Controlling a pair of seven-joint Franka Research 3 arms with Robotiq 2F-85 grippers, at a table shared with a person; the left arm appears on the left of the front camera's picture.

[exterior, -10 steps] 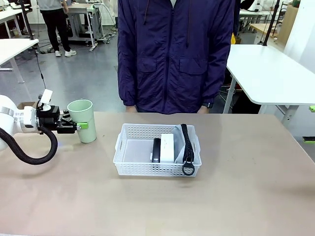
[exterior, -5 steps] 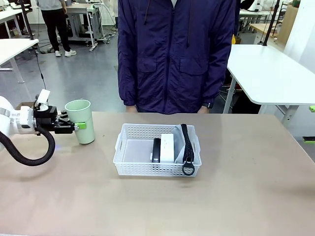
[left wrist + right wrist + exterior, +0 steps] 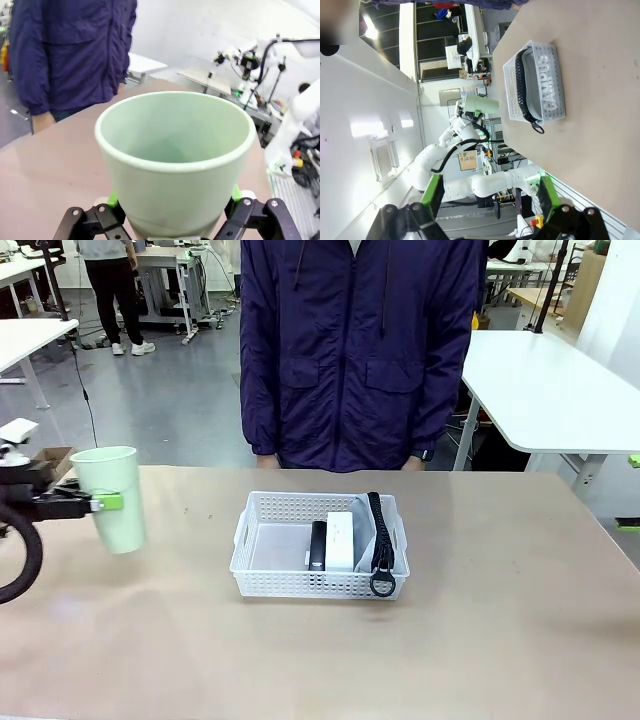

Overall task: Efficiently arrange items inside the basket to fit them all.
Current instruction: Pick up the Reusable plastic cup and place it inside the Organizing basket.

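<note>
pale green cup [image 3: 110, 498]: left gripper [image 3: 100, 503] is clamping it, holding it above the table [image 3: 480, 640], well left of the basket [image 3: 318, 545]. basket is holding, left to right, black device [image 3: 318, 543], white box [image 3: 339, 539], grey pouch [image 3: 366, 543] with strap [image 3: 380, 535]. right gripper [image 3: 487, 192] is hanging wide open, holding nothing.

White tables [image 3: 545, 390], grey floor [image 3: 170, 400]

left arm [image 3: 14, 530] cut off at frame edge, pouch [image 3: 366, 540] mostly visible beside box [image 3: 340, 540]
</note>
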